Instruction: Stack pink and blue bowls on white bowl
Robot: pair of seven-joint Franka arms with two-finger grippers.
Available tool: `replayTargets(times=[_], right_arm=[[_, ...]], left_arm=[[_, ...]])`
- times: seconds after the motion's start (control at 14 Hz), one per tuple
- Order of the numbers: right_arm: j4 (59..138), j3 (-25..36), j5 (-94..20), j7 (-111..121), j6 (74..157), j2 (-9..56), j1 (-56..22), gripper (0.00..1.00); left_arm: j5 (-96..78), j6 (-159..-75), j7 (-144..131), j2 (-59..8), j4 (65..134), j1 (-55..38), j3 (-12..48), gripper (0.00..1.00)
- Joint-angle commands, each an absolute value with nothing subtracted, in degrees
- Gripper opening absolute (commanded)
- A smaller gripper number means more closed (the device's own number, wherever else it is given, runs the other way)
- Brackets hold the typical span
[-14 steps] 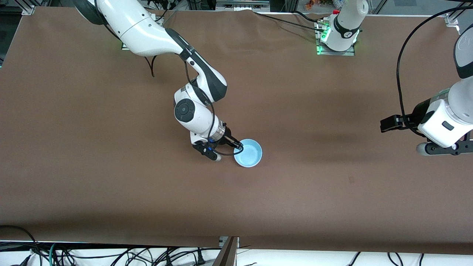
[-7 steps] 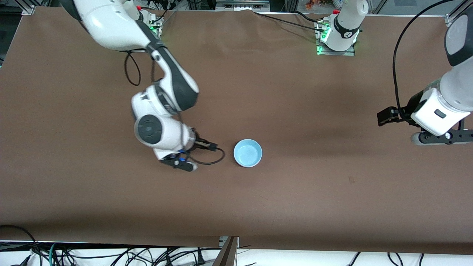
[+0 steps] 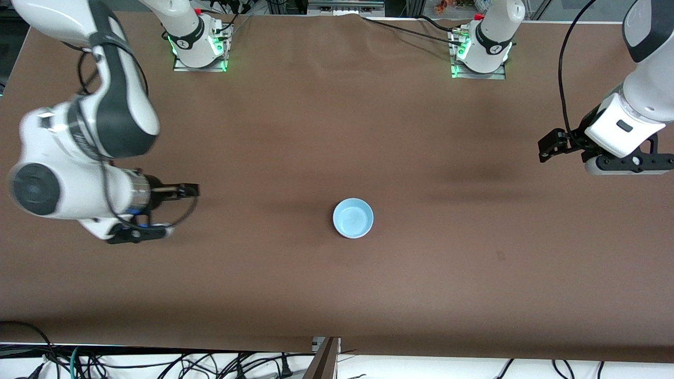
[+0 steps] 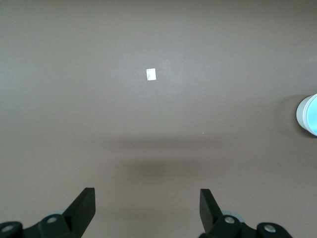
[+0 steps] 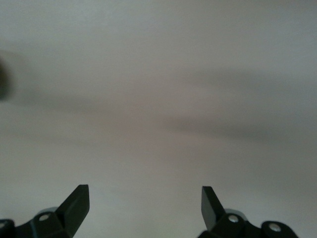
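A light blue bowl (image 3: pixel 353 218) stands upright near the middle of the brown table (image 3: pixel 337 295), nested in the white bowl, on top of the stack. Its edge also shows in the left wrist view as the blue bowl (image 4: pixel 308 115). The pink bowl is hidden; the white bowl's outside shows under the blue one. My right gripper (image 3: pixel 188 190) hangs over the table toward the right arm's end, well away from the bowl; it is open and empty, as the right gripper (image 5: pixel 143 199) shows. My left gripper (image 3: pixel 548 146) hovers over the left arm's end, also open and empty, seen as the left gripper (image 4: pixel 147 199).
Both arm bases (image 3: pixel 196 50) stand along the table edge farthest from the front camera. A small white tag (image 4: pixel 151 74) lies on the cloth below the left gripper. Cables hang past the table edge nearest the front camera.
My right gripper let go of the blue bowl's rim, opened, and swung away toward the right arm's end of the table. The bowl stayed put. The left arm drifted slightly.
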State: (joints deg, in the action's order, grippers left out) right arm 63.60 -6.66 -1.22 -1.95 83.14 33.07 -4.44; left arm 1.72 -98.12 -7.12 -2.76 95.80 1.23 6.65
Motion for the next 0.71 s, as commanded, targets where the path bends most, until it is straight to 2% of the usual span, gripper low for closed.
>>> replayTargets(times=[0.0,0.07,0.29,0.64], right_arm=[[69.49,-7.21,-0.09,1.67,80.60,24.82,-0.71,1.00],[72.39,-6.95,1.39,1.76,80.94,21.04,0.08,1.00],[73.82,-5.89,4.66,1.76,81.21,13.30,0.97,1.00],[81.90,-4.13,4.84,2.19,80.86,5.64,0.97,1.00]], left_arm=[[0.44,-100.11,-5.19,0.00,99.41,0.79,5.54,0.95],[0.44,-100.02,-5.10,0.26,99.75,1.40,5.54,0.95],[0.44,-99.84,-5.27,0.09,99.49,2.20,6.24,1.00],[0.44,-99.67,-5.54,-0.35,98.88,1.76,6.59,1.00]])
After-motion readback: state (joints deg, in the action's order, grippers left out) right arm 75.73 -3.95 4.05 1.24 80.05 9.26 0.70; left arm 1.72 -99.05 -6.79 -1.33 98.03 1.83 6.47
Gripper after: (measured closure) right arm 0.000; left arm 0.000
